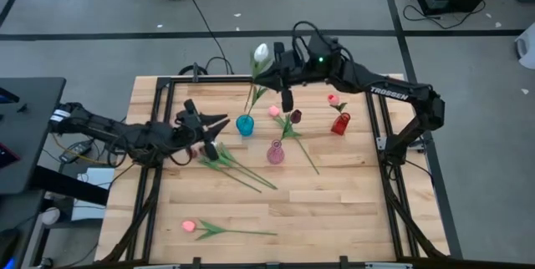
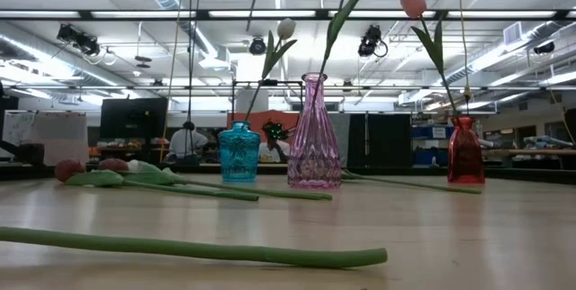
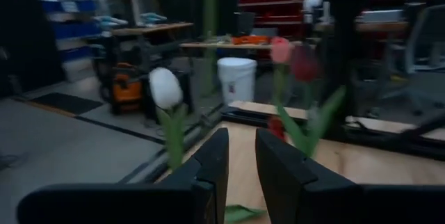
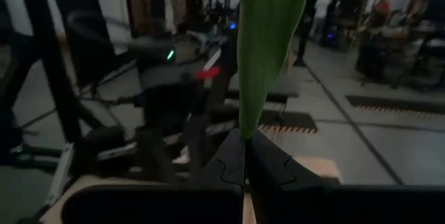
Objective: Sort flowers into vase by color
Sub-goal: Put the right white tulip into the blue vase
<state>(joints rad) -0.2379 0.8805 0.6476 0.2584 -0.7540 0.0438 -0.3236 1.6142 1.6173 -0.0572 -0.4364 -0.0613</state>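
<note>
From above, three vases stood on the wooden table [image 1: 334, 210]: a teal vase [image 1: 244, 124], a pink vase [image 1: 275, 153] and a red vase [image 1: 340, 123]. A white tulip [image 1: 261, 53] rose out of the teal vase, with the right gripper [image 1: 287, 99] holding another by its stem above the vase, fingers pressed together. The maroon tulip [image 1: 295, 116] stood in the pink vase and a pink tulip [image 1: 333, 99] in the red one. A loose pink tulip [image 1: 274, 111] lay with its head between the teal vase and the maroon flower. The left gripper [image 1: 211, 127] hovered beside the teal vase, its fingers a narrow gap apart, above a small cluster of flowers [image 1: 219, 157] lying flat. One more pink tulip [image 1: 190, 226] lay alone near the table's front edge.

At table height, the three vases stood in a row, each holding one flower, with stems lying across the front of the table.

The left wrist view showed its two fingers [image 3: 212, 165] slightly apart with nothing between them, a white head and a pink and a maroon head beyond.

The right wrist view showed its fingers [image 4: 229, 160] closed on a green leaf [image 4: 268, 50].
</note>
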